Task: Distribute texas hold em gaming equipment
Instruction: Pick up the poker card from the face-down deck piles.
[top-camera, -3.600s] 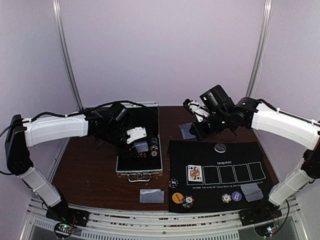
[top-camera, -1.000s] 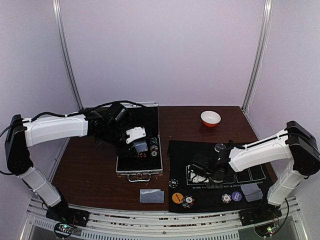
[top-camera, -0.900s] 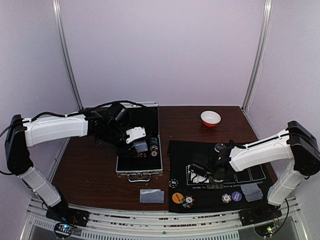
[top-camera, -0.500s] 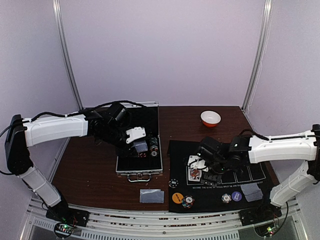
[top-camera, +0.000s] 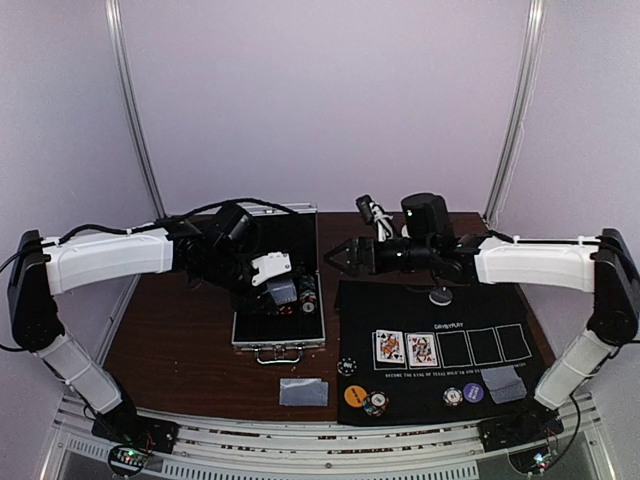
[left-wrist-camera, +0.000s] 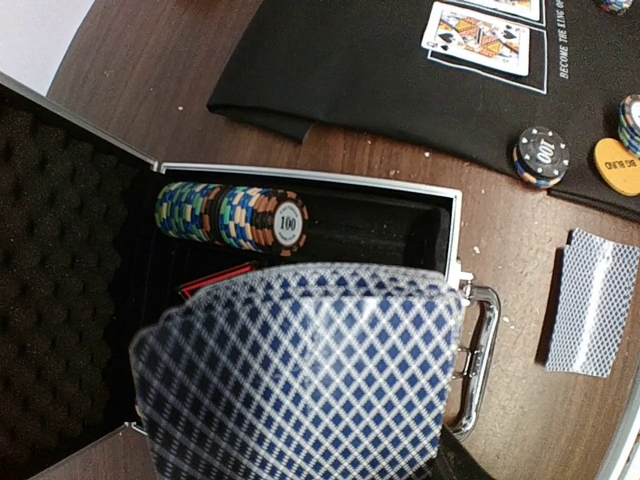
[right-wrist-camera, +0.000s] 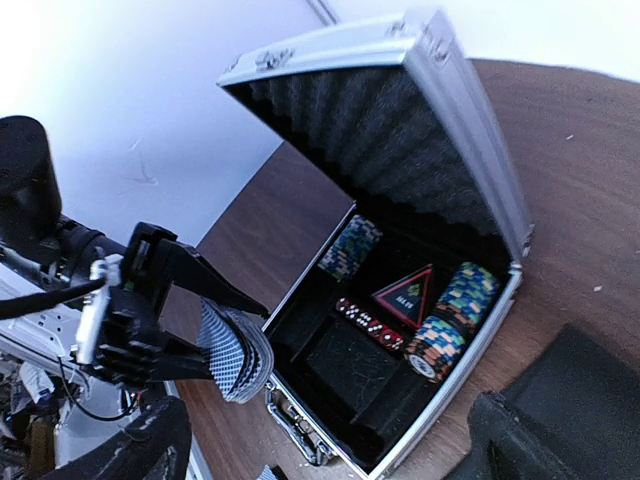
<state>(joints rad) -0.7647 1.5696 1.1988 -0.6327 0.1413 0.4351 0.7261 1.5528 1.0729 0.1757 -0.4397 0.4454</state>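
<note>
**Item 1.** My right gripper (top-camera: 340, 256): jaws spread wide with nothing between them. It hangs in the air and points toward my left side.

**Item 2.** Straight ahead of those fingertips is my left gripper (right-wrist-camera: 140, 320). It is clamped on a deck of cards (left-wrist-camera: 300, 380) with blue-diamond backs, loosely fanned and held off the table.

**Item 3.** Beneath the deck, ahead of and below my right gripper, is the aluminium case (top-camera: 280, 338). Its lid is up, and a row of poker chips (left-wrist-camera: 235, 212) lies on its side in the black lining.

**Item 4.** Below and behind my right gripper, toward my right base, is the black mat (top-camera: 400, 300) with five printed boxes. Two face-up cards (top-camera: 388, 347) fill the two boxes nearest the case; the other three are bare.

**Item 5.** Farther back, along the mat's near edge:
- an orange disc (top-camera: 355, 395)
- a purple disc (top-camera: 473, 392)
- small chip stacks (top-camera: 376, 403)

A dark disc (top-camera: 441, 295) sits under my right forearm. Face-down cards (top-camera: 303, 392) lie on the wood beside the mat, and more lie at its right corner.

**Step in hand, as I judge it:** take the next card from the deck for the third box.

**Handling notes:**
- Approach the fan edge-on and pinch only the outermost card, at a free corner.
- Hold the left grip firm so the rest do not slide.
- The cards look thin and slick, so two may come away together. Draw along the card's own plane rather than pulling outward.
- Clear the raised lid before swinging back to the mat.
</note>
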